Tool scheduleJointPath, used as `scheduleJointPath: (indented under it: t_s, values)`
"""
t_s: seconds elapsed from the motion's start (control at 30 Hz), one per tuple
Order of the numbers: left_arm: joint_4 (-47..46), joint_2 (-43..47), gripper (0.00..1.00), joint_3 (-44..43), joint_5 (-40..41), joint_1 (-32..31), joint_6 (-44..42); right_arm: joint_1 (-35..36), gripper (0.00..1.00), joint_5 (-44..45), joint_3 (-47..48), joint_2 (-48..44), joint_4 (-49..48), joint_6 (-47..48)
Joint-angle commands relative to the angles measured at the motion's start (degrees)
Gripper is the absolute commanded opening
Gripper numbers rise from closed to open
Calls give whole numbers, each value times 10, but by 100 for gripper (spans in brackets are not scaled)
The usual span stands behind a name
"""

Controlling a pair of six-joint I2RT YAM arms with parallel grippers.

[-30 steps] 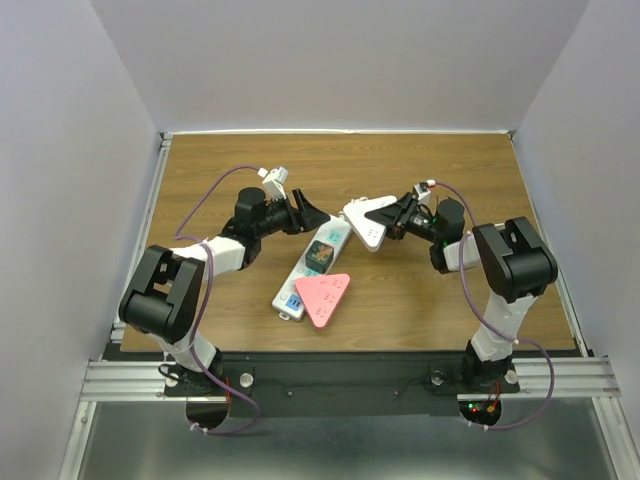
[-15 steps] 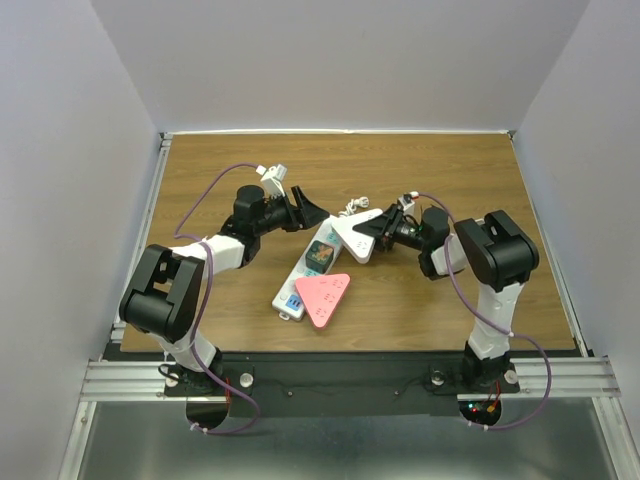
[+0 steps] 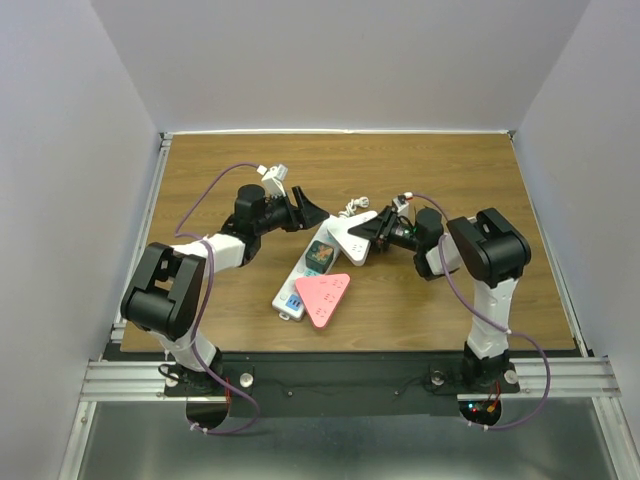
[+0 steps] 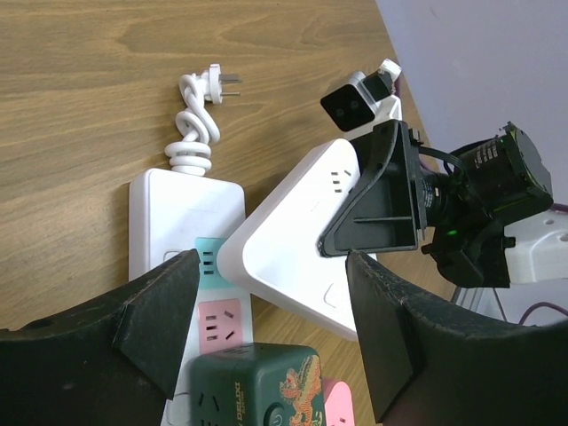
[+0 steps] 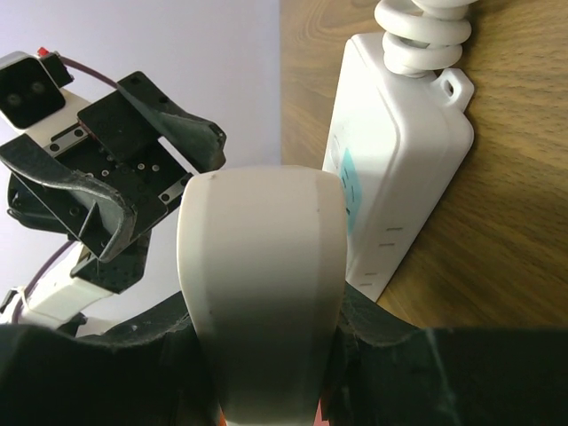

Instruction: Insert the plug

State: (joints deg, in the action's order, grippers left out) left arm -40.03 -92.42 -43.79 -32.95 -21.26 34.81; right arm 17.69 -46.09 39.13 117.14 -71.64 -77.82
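Two grippers flanked the far end of the long white plastic power strip (image 3: 303, 272), whose long axis ran diagonally from near-left to far-right across the wooden bench (image 3: 450, 170). The right gripper (image 3: 368, 231) was clamped on the white rounded-triangle plug block (image 3: 350, 240), tilted over that far end with one corner pointing toward the strip's free sockets; its prongs were hidden. The left gripper (image 3: 306, 212), parted and empty, hovered just beside the strip.

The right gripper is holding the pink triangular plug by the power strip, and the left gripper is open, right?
Wrong colour: the right gripper holds the white triangular plug, not a pink one, by the power strip, as the left wrist view shows. The left gripper is open.
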Motion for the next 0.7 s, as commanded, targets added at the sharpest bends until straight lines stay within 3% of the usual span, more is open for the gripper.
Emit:
scheduleJointPath:
  t_s: [0.0,0.67]
  values:
    - [-11,-2,78,-24,-7,3,-13,12,1,7,18,5,-61,7]
    - [-1,-5,77,-30,-10,3,-20,16,0,36,23,26,-61,14]
